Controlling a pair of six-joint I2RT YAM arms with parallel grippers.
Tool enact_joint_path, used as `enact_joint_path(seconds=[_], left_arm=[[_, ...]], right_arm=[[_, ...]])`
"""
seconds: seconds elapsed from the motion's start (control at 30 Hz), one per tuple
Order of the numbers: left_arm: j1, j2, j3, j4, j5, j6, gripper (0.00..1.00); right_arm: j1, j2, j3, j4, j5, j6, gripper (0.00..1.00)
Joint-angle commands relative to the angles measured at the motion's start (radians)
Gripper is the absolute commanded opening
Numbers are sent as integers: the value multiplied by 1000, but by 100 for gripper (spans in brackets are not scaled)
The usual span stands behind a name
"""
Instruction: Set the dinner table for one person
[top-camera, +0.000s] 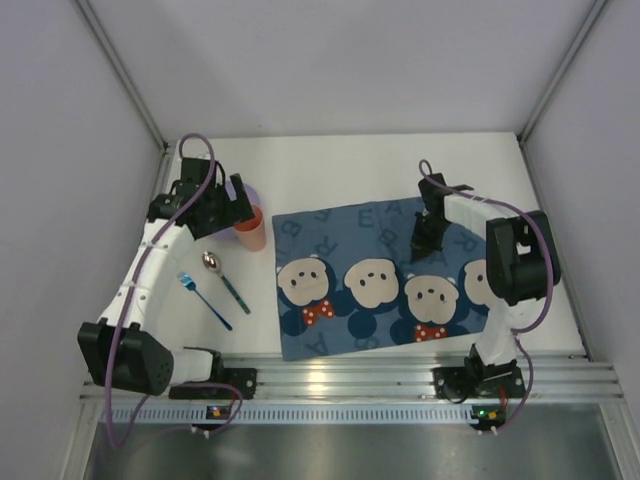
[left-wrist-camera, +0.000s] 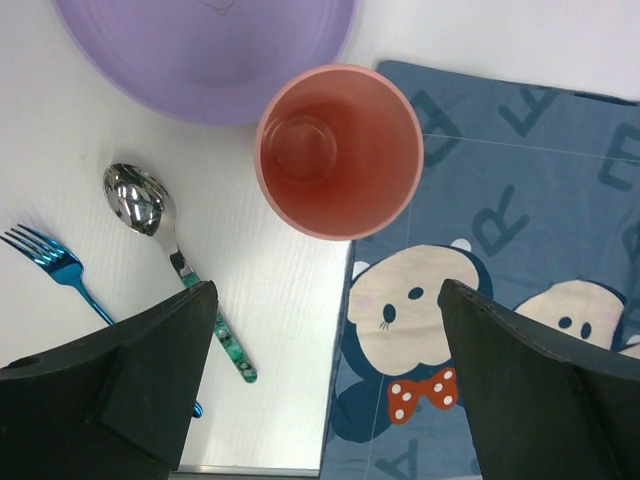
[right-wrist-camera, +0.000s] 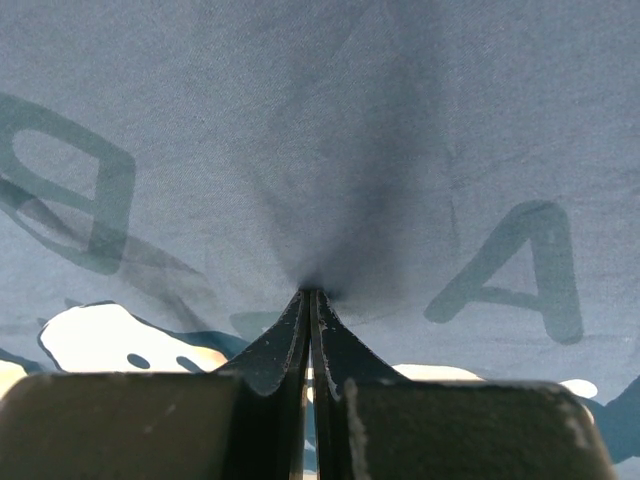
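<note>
Our right end effector (right-wrist-camera: 310, 292) pinches the placemat (top-camera: 400, 290) near the worktop's (top-camera: 400, 170) middle; our left end effector (left-wrist-camera: 328, 290) hangs spread above the cup (left-wrist-camera: 338, 150). We judge plate (left-wrist-camera: 200, 50), spoon (left-wrist-camera: 150, 215), fork (left-wrist-camera: 50, 262) unplaced.

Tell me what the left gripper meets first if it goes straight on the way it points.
Probably the pink cup, standing upright ahead of the open left gripper, centred between its jaws; depth is unclear.

Purple plate (left-wrist-camera: 200, 60) — far side cut off
</note>
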Motion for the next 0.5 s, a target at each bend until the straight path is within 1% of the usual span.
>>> enact_joint_path(seconds=[0.0,0.13,0.2,0.33,0.47], left_arm=[[-4,36,21,38,-55,15,98],[-4,76,20,37,-104,10,98],[-4,86,15,41,-126,8,98],[-3,128,18,61,-132,24,98],[-3,171,32,69,-143,24,96]], right_arm=[[26,-25,-42,-89,92,38,0],[46,-94,-48,-131,99,72,0],[47,-133,-43,-166,131,90,0],[54,-208,-26,-213,128,113,0],[58,-262,52,-282,135,112,0]])
